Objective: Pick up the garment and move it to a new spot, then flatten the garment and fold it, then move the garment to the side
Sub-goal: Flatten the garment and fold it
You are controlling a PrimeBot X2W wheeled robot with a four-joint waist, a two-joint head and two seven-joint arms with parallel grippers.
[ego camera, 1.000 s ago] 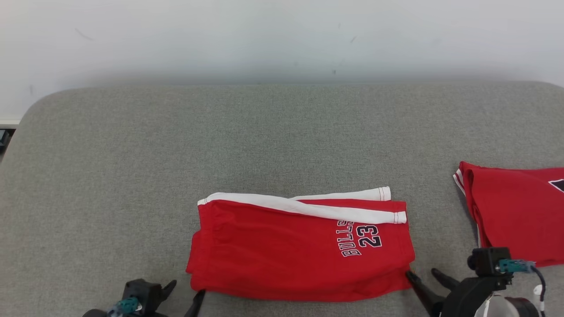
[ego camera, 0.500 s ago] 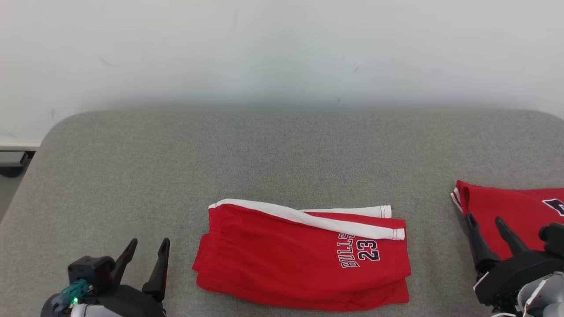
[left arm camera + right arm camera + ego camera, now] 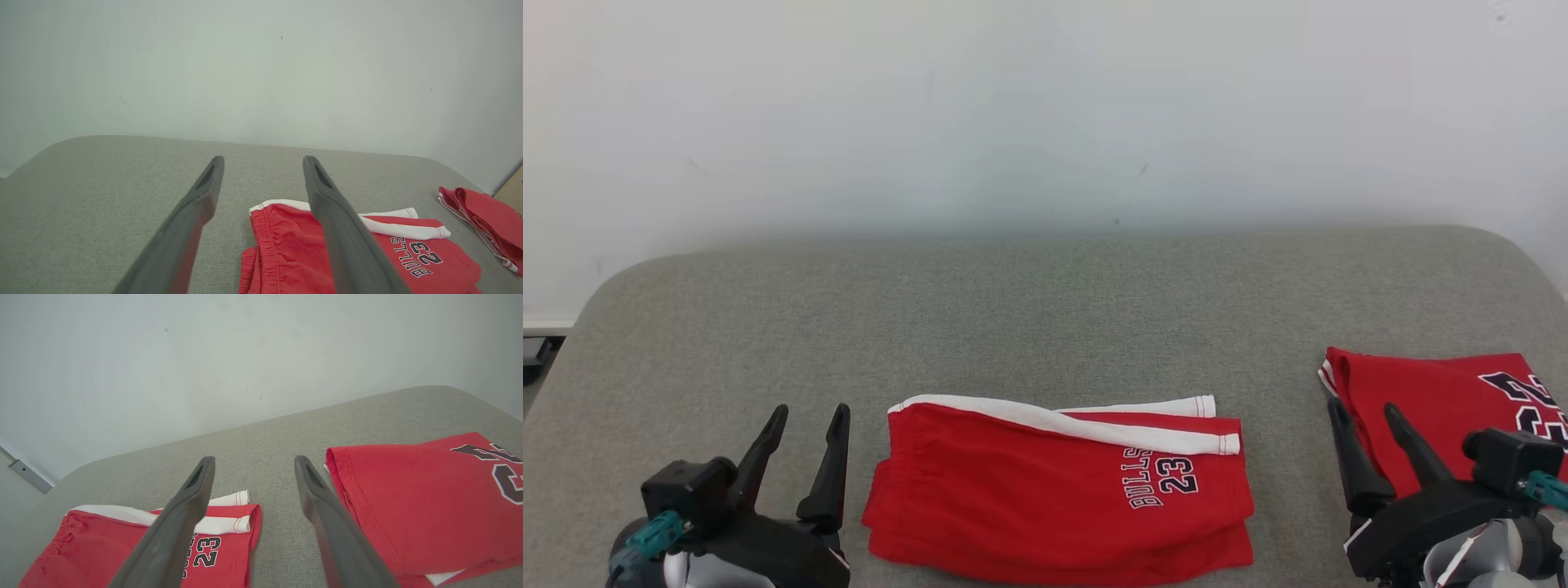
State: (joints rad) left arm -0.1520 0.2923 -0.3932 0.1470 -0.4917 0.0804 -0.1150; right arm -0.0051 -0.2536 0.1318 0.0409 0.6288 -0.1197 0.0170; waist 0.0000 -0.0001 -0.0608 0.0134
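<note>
Both grippers have backed off the shorts (image 3: 1054, 490) since 1 second ago, when their tips sat at its 2 near corners. Shorts lie folded, red with a white stripe and "BULLS 23", at the near middle of the grey table (image 3: 1013, 310). Left gripper (image 3: 810, 412) is just beside the waistband end, jaws apart, holding nothing. Right gripper (image 3: 1363, 407) is spread wide too, empty, between the shorts and another red jersey (image 3: 1445, 392) off to the right.
</note>
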